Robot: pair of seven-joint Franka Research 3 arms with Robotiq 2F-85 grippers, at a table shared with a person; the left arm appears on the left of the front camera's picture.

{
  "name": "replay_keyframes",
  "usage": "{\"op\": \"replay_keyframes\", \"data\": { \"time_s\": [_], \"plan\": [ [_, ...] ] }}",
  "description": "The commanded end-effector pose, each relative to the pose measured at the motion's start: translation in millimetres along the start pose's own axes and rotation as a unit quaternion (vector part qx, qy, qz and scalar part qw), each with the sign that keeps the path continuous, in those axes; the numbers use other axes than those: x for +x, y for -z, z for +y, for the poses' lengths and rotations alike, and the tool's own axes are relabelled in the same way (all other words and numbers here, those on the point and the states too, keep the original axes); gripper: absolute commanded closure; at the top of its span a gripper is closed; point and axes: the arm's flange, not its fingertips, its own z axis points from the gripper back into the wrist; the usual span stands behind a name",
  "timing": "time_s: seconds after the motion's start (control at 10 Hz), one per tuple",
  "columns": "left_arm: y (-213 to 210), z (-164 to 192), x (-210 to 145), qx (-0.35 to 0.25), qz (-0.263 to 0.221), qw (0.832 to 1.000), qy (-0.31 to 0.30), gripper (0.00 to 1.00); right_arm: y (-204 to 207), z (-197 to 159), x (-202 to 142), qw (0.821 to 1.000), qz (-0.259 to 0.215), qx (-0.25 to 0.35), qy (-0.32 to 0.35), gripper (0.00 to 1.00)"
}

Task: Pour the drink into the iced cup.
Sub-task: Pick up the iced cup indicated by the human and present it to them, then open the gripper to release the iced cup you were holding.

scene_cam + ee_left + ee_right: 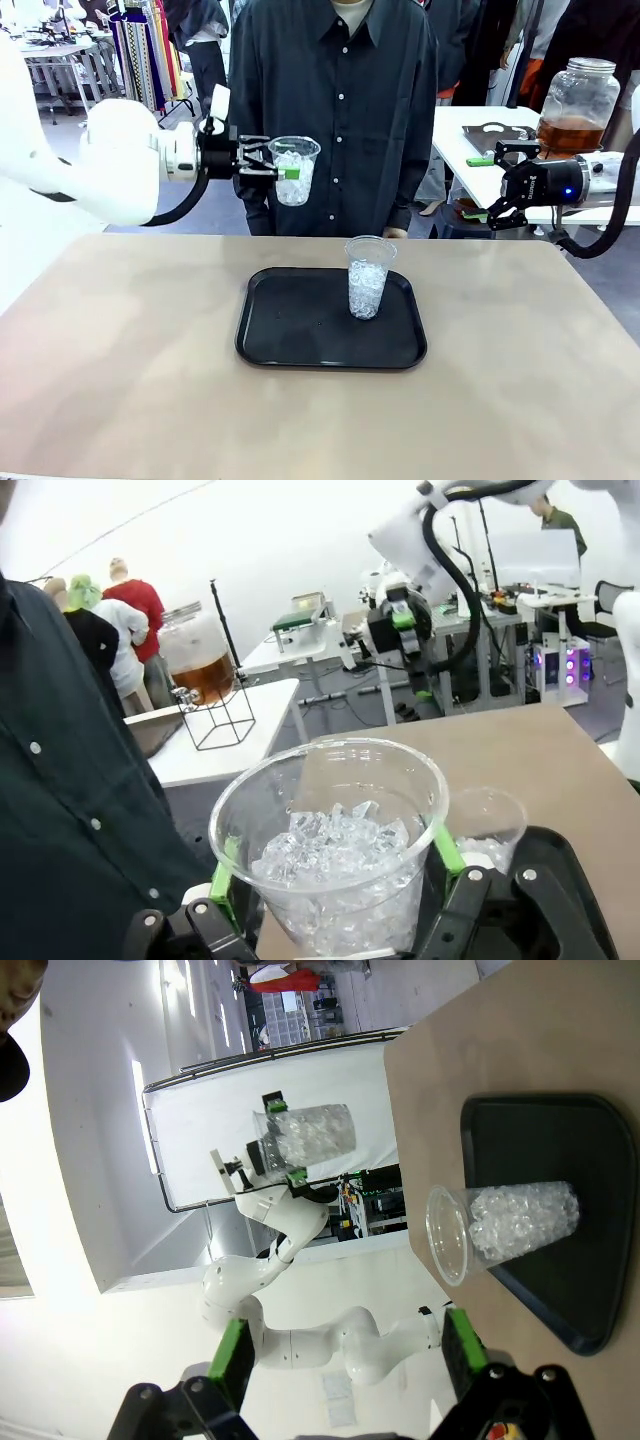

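we see left gripper (280,160) gripping upright iced cup (297,185); right gripper (487,187) open, empty, drink (570,133) just beyond it

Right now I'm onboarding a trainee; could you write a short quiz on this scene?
1. True or false: the left end effector holds a clear plastic cup of ice above the tan table.
2. The second clear plastic iced cup stands on: A) the black plastic tray, B) the tan table, C) a white side table.
3. Fill in: the right end effector is ___ (open/shut).
Key: 1 true; 2 A; 3 open.
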Motion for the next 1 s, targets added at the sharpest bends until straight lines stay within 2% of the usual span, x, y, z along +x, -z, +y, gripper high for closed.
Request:
{"op": "replay_keyframes", "data": {
  "time_s": [0.0,0.3,0.4,0.9],
  "plan": [
    [5,20,6,0.000,-0.005,1.000,-0.026,0.12,0,1,0,1.000,0.000,0.001,0.000,0.00],
    [1,34,8,0.011,-0.008,0.998,-0.067,0.12,0,1,0,1.000,0.000,0.001,0.000,0.00],
    [2,22,3,0.007,-0.006,0.999,-0.036,0.12,0,1,0,1.000,0.000,0.001,0.000,0.00],
    [2,22,3,0.007,-0.006,0.999,-0.036,0.12,0,1,0,1.000,0.000,0.001,0.000,0.00]
  ]
}}
